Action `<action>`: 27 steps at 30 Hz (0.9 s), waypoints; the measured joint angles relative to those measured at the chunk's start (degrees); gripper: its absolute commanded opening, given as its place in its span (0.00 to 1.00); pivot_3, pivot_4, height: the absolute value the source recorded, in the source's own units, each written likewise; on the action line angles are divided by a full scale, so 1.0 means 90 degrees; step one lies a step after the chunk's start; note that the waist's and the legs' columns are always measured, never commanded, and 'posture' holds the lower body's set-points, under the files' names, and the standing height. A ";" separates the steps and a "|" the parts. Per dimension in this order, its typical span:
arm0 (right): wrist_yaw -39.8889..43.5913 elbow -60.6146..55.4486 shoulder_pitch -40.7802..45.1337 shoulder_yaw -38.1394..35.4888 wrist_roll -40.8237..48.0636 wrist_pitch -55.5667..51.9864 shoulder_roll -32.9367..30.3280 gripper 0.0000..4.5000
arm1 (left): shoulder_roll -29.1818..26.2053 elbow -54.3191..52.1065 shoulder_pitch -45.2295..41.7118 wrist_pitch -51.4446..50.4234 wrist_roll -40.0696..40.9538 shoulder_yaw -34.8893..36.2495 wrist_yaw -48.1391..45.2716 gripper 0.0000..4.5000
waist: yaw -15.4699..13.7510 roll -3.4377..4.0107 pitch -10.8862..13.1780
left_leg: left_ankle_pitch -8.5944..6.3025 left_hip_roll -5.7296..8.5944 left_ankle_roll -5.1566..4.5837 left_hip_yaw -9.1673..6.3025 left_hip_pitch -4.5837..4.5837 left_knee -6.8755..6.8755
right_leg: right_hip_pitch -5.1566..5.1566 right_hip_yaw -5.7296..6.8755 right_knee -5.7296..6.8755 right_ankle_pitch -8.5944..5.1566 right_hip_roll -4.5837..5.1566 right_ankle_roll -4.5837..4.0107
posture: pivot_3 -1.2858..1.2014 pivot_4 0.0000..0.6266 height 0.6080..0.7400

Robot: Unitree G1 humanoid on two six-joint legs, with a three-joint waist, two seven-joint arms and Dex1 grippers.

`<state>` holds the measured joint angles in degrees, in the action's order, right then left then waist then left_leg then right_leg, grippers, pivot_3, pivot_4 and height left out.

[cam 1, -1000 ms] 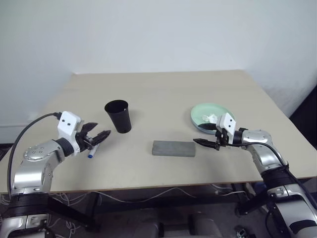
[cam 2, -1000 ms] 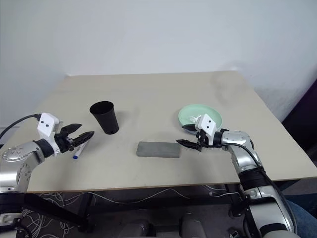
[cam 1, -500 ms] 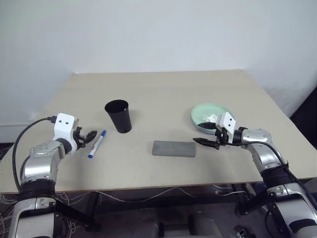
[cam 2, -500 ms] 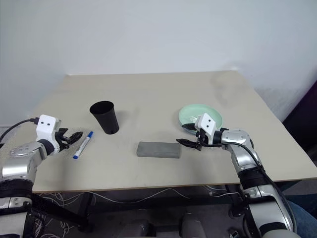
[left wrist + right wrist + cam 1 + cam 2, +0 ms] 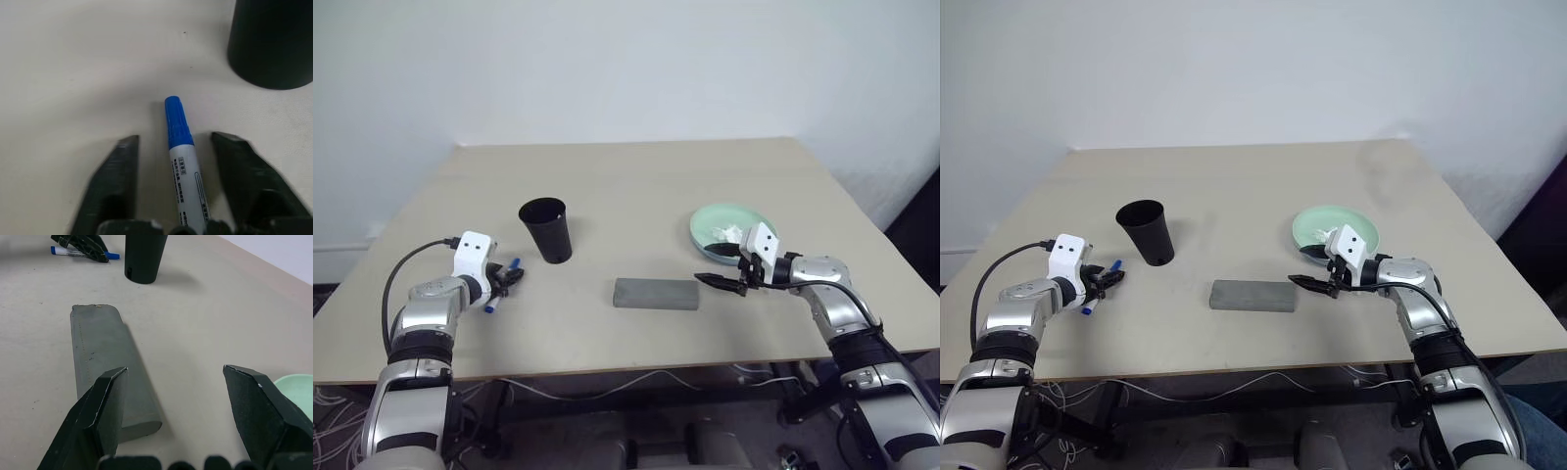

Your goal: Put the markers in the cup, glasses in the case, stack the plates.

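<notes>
Marker [image 5: 183, 161] lies flat on the tabletop [image 5: 636, 186] near its left edge, just beside the cup [image 5: 546, 230], and your left end effector [image 5: 182, 196] straddles it, jaws parted either side, seemingly not yet pinching. Its long axis runs straight out between the fingers, blue cap leading. Your right end effector [image 5: 183, 426] hangs spread wide, holding nothing, over the case [image 5: 105, 364], well apart from the marker.

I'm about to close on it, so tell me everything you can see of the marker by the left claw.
The marker is slim, with a white barrel bearing small dark print and a blue cap. It looks like plastic. It lies flat on the table, cap end towards the black cup but apart from it. It sits between the two fingers of the left claw, with a gap on each side; no contact shows.
</notes>
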<state>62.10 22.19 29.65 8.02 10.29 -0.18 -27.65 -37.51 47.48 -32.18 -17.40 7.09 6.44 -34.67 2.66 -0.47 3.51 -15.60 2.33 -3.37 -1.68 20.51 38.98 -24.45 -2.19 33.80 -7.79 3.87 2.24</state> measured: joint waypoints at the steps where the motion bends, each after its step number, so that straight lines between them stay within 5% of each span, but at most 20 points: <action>1: -0.0003 0.0000 -0.0017 0.0000 0.0000 0.0000 0.0000 0.75 | -0.0001 0.0028 -0.0009 0.0025 -0.0003 0.0001 0.0015 0.20 | 0.0000 0.0000 0.0000 | 0.0000 0.0000 0.0000 0.0001 0.0000 0.0000 | 0.0000 -0.0001 0.0000 0.0000 0.0001 0.0000 | 0.52 0.00 1.00; 4: -0.0019 -0.0004 -0.0029 -0.0002 0.0000 -0.0001 -0.0011 0.75 | -0.0001 0.0100 -0.0025 0.0076 -0.0023 0.0007 0.0051 0.03 | 0.0001 0.0001 0.0000 | 0.0000 -0.0001 0.0001 0.0001 -0.0002 0.0000 | 0.0000 0.0000 0.0002 0.0000 0.0000 0.0000 | 0.52 0.00 1.00; 17: 0.0039 -0.0036 -0.0029 -0.0002 0.0045 -0.0053 -0.0009 0.75 | -0.0017 0.0134 0.0016 0.0893 0.0253 0.0591 0.0125 0.03 | -0.0002 -0.0003 0.0000 | -0.0001 -0.0005 0.0002 -0.0002 0.0007 -0.0001 | -0.0010 0.0004 -0.0001 0.0002 0.0003 -0.0002 | 0.52 0.00 1.00; 27: 0.0305 -0.0325 -0.0029 -0.0039 0.0357 -0.0435 -0.0008 0.75 | 0.0190 -0.1224 -0.0683 0.1661 0.1352 0.1466 -0.0101 0.03 | -0.0013 -0.0014 -0.0002 | -0.0003 0.0005 0.0005 -0.0009 0.0012 0.0003 | -0.0004 0.0013 -0.0005 0.0002 0.0012 -0.0001 | 0.52 0.00 1.00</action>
<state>64.84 19.27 29.39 7.67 13.51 -4.10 -27.73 -35.80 36.46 -38.33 -2.45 19.26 19.63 -35.58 2.54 -0.60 3.49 -15.63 2.37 -3.33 -1.76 20.62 39.01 -24.49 -2.07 33.76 -7.77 3.98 2.22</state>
